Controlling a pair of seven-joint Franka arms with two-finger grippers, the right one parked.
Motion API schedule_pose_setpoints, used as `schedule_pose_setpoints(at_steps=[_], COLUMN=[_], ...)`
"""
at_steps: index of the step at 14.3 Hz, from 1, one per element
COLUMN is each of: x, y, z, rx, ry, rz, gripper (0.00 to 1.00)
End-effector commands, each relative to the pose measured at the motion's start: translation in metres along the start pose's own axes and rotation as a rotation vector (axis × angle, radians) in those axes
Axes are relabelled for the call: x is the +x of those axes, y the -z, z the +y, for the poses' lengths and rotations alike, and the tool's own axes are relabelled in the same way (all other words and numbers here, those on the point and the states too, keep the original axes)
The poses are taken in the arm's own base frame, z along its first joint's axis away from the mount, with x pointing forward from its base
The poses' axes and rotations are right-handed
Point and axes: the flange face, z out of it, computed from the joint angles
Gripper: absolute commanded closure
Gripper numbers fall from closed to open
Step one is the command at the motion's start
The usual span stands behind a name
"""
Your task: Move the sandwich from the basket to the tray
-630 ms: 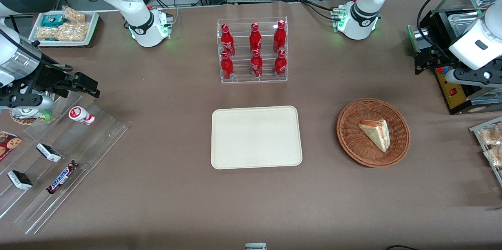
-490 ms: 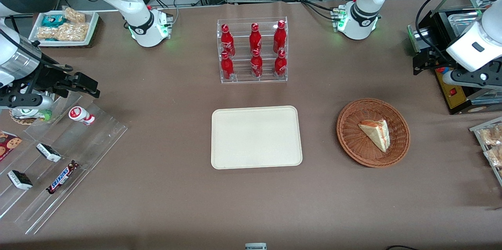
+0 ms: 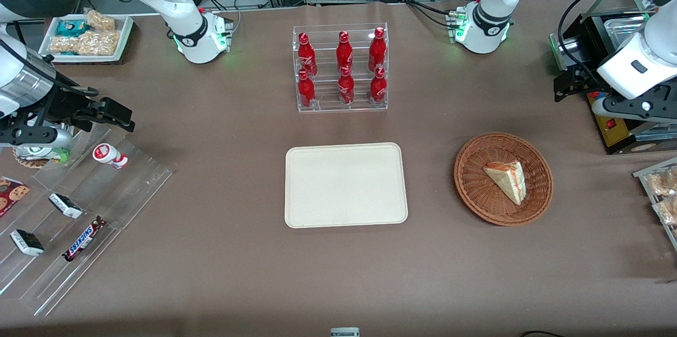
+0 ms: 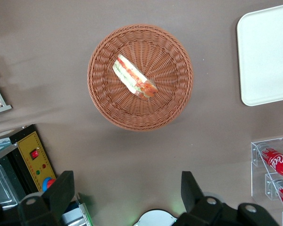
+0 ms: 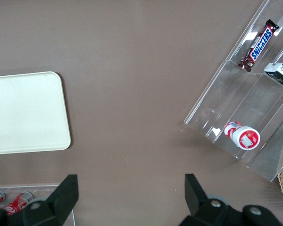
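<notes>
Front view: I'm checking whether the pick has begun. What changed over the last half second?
Only the left arm shifted, easing toward the table's middle; its gripper is open, above the table beside the basket. The sandwich stayed in the basket; the tray stayed put.

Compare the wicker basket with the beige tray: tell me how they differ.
The round reddish-brown woven wicker basket holds the triangular white-bread sandwich; the flat rectangular cream-beige plastic tray holds nothing. The basket lies toward the working arm's end, nearer the open left gripper hanging above the table. Both rest flat on the brown table.
</notes>
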Motion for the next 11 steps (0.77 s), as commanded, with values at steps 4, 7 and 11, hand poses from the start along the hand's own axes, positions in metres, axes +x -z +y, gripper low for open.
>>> schedule_pose_setpoints(at_steps=[4, 7, 11], x=[0.025, 0.033, 0.038], y=[-0.095, -0.162, -0.23], z=[-0.002, -0.002, -0.004], rx=[0.002, 0.002, -0.005], ry=[0.045, 0.08, 0.151], rz=[0.003, 0.049, 0.103], gripper=[0.0, 0.0, 0.0])
